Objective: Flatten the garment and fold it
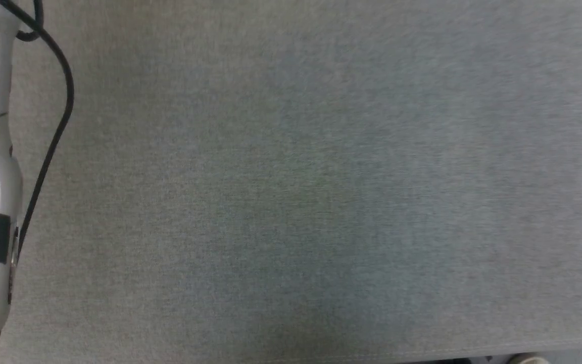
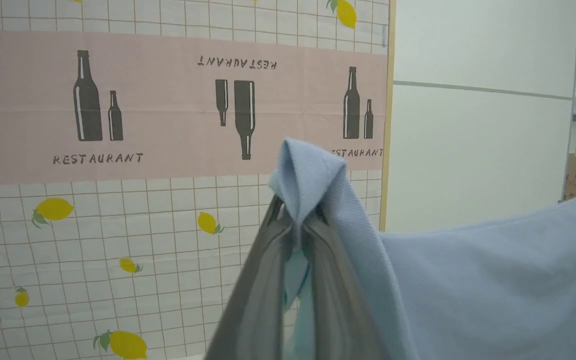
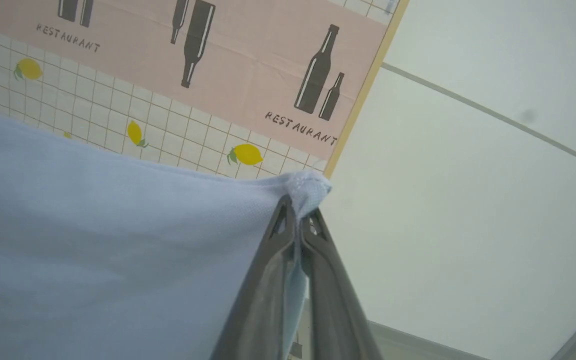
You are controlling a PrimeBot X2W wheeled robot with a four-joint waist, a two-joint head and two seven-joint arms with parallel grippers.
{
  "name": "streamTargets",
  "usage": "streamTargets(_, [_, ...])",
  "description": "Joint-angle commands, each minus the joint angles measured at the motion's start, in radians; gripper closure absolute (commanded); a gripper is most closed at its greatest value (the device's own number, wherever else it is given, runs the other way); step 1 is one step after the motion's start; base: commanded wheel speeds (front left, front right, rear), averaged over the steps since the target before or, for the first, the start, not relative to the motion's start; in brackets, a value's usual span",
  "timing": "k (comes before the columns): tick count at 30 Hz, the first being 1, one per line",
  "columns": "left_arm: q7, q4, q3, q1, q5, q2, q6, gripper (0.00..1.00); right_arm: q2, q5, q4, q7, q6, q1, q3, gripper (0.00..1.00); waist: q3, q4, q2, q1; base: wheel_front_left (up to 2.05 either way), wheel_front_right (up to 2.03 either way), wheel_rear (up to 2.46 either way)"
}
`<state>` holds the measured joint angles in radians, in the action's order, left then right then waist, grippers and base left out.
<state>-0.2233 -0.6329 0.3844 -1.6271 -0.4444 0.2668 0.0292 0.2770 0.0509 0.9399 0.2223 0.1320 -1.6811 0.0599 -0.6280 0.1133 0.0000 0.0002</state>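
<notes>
Left wrist view, centre: left fingers (image 2: 263, 280) clenched on a bunched edge of the garment (image 2: 493, 290); right fingers (image 3: 268, 280) pinching another corner, right wrist view's centre; cloth spanning between; flattening seemingly underway; folding not yet begun.

Only readable text: "RESTAURANT", dark capitals on the pink band (image 2: 168, 115) of the lemon-print wall cloth (image 2: 93, 225). Left wrist view: one copy upright at the band's lower left, one upside down near its top, a third at the right end reading just "STAURANT" (start hidden). Right wrist view: two more copies, tilted. Nothing else legible.
</notes>
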Motion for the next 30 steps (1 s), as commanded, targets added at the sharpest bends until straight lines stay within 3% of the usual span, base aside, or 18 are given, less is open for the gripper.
streamTargets(1, [-0.009,0.004,0.000,0.009,-0.017,-0.002,0.019,1.00,0.007,-0.019,0.002,0.013,-0.001,0.000,0.019,1.00,-0.081,-0.047,0.0000,-0.0002,0.00,0.00,0.00])
streamTargets(9, [0.134,0.123,0.019,0.110,-0.145,0.019,0.086,1.00,0.069,-0.258,-0.090,0.021,-0.001,0.088,0.203,1.00,-0.066,-0.063,0.0000,-0.0002,0.00,0.00,0.00])
streamTargets(14, [0.240,0.339,0.023,0.253,-0.238,0.068,0.092,1.00,0.185,-0.486,-0.272,-0.034,-0.001,0.211,0.283,1.00,-0.049,-0.077,0.0000,-0.0002,0.00,0.00,0.00])
streamTargets(18, [0.277,0.506,0.020,0.433,-0.282,0.113,0.070,1.00,0.271,-0.623,-0.426,-0.077,-0.001,0.383,0.285,1.00,-0.002,-0.083,0.0000,-0.0002,0.00,0.00,0.00])
streamTargets(22, [0.278,0.656,0.008,0.645,-0.306,0.154,0.015,1.00,0.329,-0.705,-0.560,-0.116,-0.001,0.585,0.251,1.00,0.054,-0.084,0.0000,-0.0002,0.00,0.00,0.00])
streamTargets(30, [0.200,0.801,0.029,1.057,-0.304,0.205,-0.055,1.00,0.297,-0.746,-0.734,-0.165,-0.001,0.992,0.093,1.00,0.188,-0.093,0.0000,-0.0002,0.00,0.00,0.00])
